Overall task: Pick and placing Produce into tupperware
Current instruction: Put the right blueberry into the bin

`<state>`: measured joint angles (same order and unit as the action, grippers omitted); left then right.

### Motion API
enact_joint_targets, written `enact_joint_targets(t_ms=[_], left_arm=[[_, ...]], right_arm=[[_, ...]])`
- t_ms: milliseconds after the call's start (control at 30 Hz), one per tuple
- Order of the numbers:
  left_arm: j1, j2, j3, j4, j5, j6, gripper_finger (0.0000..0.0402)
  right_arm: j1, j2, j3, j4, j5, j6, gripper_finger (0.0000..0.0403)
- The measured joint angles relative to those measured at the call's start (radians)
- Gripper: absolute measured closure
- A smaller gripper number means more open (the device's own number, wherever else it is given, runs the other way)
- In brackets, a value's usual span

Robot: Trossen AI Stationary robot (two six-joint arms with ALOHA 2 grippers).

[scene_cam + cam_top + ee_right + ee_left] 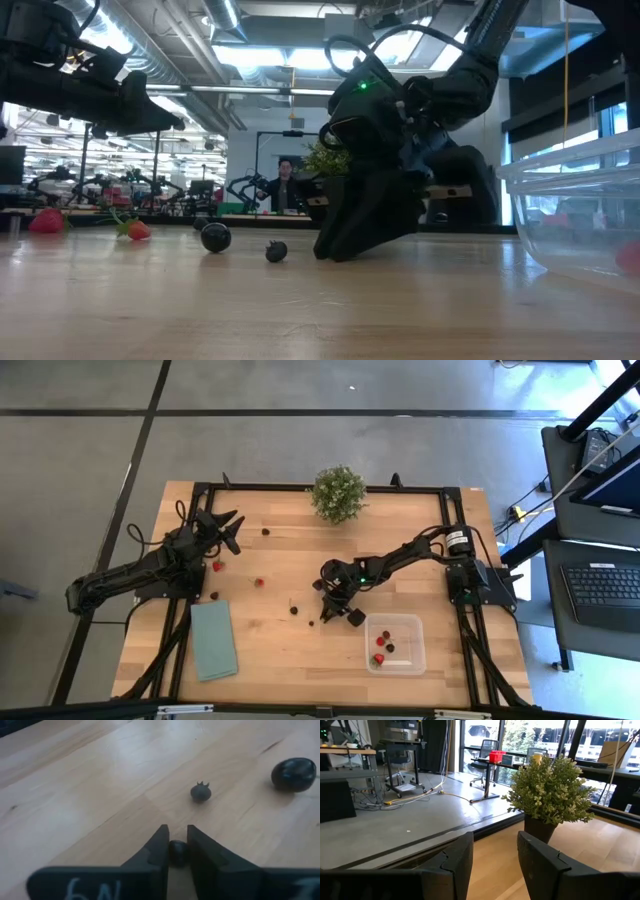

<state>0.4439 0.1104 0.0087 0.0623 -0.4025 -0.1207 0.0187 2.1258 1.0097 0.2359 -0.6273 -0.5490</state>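
As we look down from above, our right tool sits low on the desk beside the clear tupperware, which holds red berries; our left tool waits near the far left edge, well left of the potted plant. At desk height, two dark berries lie just beside the right tool. Through the left wrist, fingers stand partly apart, empty. Through the right wrist, fingers pinch a dark berry.
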Motion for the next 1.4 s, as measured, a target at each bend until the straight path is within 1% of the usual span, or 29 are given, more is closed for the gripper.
enact_joint_targets(t_ms=[167,300,400,500,567,667,733,800,900,1000,1100,1167,1267,1400], left_arm=[[0.000,0.000,0.000,0.000,0.000,-0.001,0.0257],[0.000,0.000,0.000,0.000,0.000,-0.003,0.0257],[0.000,0.000,0.000,0.000,0.000,-0.003,0.0257],[0.000,0.000,0.000,0.000,0.000,-0.003,0.0257],[0.000,0.000,0.000,0.000,0.000,-0.003,0.0257],[0.000,0.000,0.000,0.000,0.000,-0.003,0.0257],[0.000,0.000,0.000,0.000,0.000,-0.003,0.0257],[0.000,0.000,0.000,0.000,0.000,-0.001,0.0257],[0.000,0.004,0.000,-0.001,0.002,-0.002,0.0257],[0.000,0.008,0.000,-0.001,0.008,-0.004,0.0257],[0.000,0.008,0.000,0.001,0.009,-0.003,0.0257],[0.000,0.008,0.000,-0.001,0.008,-0.003,0.0257],[0.000,0.008,0.000,-0.001,0.008,-0.004,0.0257],[0.000,0.008,0.000,-0.001,0.013,-0.007,0.0257]], right_arm=[[0.000,-0.005,-0.001,0.012,0.007,0.097,0.0348],[-0.008,-0.046,0.005,-0.009,0.042,0.185,0.0351],[-0.036,-0.108,0.028,-0.081,0.123,0.253,0.0352],[-0.067,-0.209,0.078,-0.135,0.202,0.285,0.0353],[-0.074,-0.278,0.119,-0.220,0.260,0.282,0.0353],[-0.072,-0.356,0.213,-0.430,0.385,0.282,0.0353],[-0.074,-0.399,0.299,-0.595,0.420,0.309,0.0353],[-0.064,-0.425,0.391,-0.747,0.439,0.387,0.0353],[-0.026,-0.430,0.499,-0.971,0.449,0.559,0.0354],[0.030,-0.438,0.563,-1.142,0.506,0.715,0.0354],[0.100,-0.437,0.569,-1.304,0.561,0.846,0.0354],[0.153,-0.436,0.560,-1.386,0.567,0.919,0.0354],[0.239,-0.447,0.505,-1.378,0.566,1.028,0.0354],[0.338,-0.452,0.416,-1.290,0.579,1.180,0.0354]])
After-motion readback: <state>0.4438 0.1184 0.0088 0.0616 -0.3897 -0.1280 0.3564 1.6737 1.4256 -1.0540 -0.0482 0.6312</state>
